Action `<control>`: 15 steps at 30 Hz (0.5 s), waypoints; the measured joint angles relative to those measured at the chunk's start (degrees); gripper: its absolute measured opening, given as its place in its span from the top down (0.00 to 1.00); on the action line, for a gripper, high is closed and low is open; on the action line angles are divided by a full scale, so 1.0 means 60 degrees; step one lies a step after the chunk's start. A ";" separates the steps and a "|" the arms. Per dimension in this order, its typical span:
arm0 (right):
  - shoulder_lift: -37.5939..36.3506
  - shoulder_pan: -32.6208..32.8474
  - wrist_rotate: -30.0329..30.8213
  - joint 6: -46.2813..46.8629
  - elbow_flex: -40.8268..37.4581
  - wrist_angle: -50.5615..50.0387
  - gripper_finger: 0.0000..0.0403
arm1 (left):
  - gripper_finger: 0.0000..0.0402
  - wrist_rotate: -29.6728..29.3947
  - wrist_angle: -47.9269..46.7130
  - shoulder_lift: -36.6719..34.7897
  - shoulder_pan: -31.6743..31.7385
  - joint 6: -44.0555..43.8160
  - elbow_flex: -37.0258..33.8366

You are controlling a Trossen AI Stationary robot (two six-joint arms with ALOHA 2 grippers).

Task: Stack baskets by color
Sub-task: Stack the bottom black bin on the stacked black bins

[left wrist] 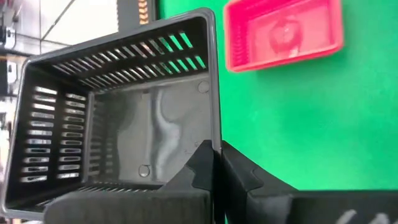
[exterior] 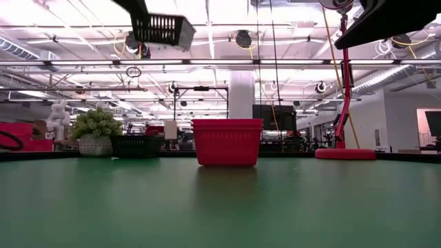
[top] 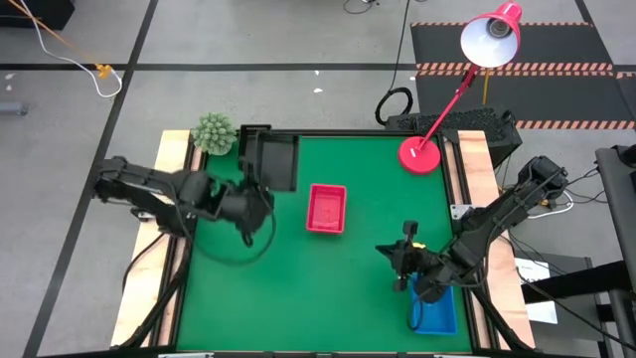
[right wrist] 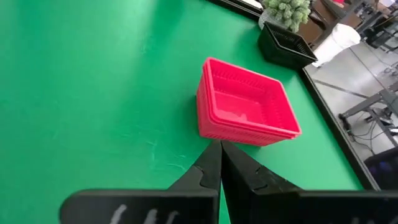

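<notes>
Blue baskets (top: 437,316) sit at my table's (top: 368,288) near right corner, beside my right gripper (top: 400,261), fingers pressed together, empty. Red-pink baskets (top: 326,209) occupy the centre. Farther off, my left gripper (top: 260,194) pinches a raised black basket (top: 273,159) above the far left corner.

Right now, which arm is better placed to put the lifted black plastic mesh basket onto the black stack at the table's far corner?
The left. Its gripper is shut on the black basket's wall, beside the black stack. The right gripper is shut, empty, far away.
</notes>
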 joint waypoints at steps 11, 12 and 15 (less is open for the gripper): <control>-0.0132 -0.0005 -0.0011 -0.0544 0.0000 -0.0014 1.00 | 0.96 0.2550 0.4755 -0.2573 0.4039 0.3044 -0.4566; -0.0174 -0.0005 -0.0011 -0.0558 0.0000 -0.0020 1.00 | 0.95 0.2735 0.4970 -0.2652 0.4438 0.3073 -0.4848; -0.0352 -0.0005 -0.0015 -0.0624 -0.0002 -0.0055 1.00 | 0.97 0.3332 0.5438 -0.2734 0.5506 0.3471 -0.5528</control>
